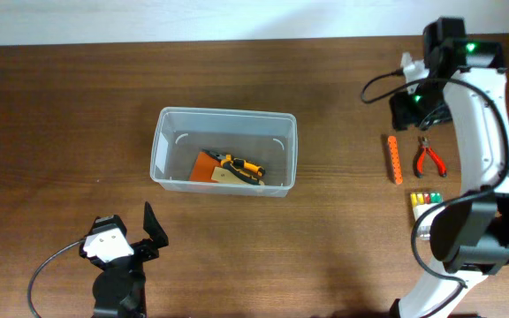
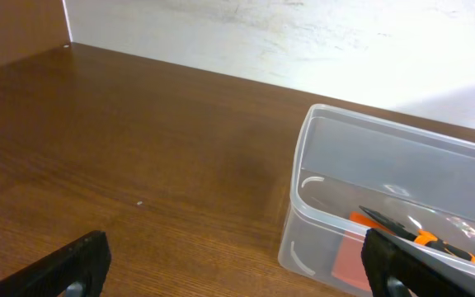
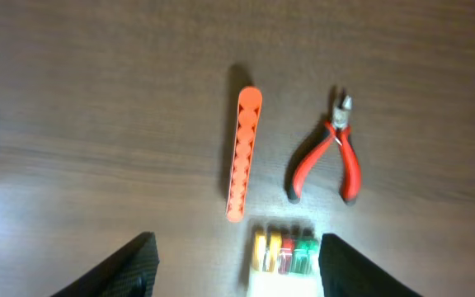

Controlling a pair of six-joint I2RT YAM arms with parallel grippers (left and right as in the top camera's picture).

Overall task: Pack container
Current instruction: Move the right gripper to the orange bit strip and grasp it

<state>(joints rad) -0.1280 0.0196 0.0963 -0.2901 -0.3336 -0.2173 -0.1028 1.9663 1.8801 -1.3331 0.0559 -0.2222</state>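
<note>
Spread wide, the left claw [image 2: 237, 276] is hanging low over the table [image 1: 51, 115], its two dark fingers [image 2: 77, 266] showing at either bottom corner of its own view with nothing between them. Ahead of it and off to its right, the one container [image 2: 386, 124] is sitting upright and open, its thick rim and near rounded corner facing this claw; bare wood is stretching between the two and running on ahead and leftward to where the table edge is meeting the white wall [image 2: 303, 41]. Inside the container three things are lying on its floor: one flat orange card [image 1: 207, 166], one flat tan piece and one yellow-and-black hand tool [image 1: 242, 167] lying partly over them. The right claw [image 3: 237, 268] is also gaping open and gripping nothing, well apart from the container. Three loose things are lying below this claw: one orange bit strip [image 3: 244, 153] ahead of its gap, one pair of red-handled pliers [image 3: 336, 157] just beside the strip toward the right finger, and one white case [image 3: 285, 257] of coloured bits lying nearest, between the finger lines. Open wood is spreading out beyond the left finger
</note>
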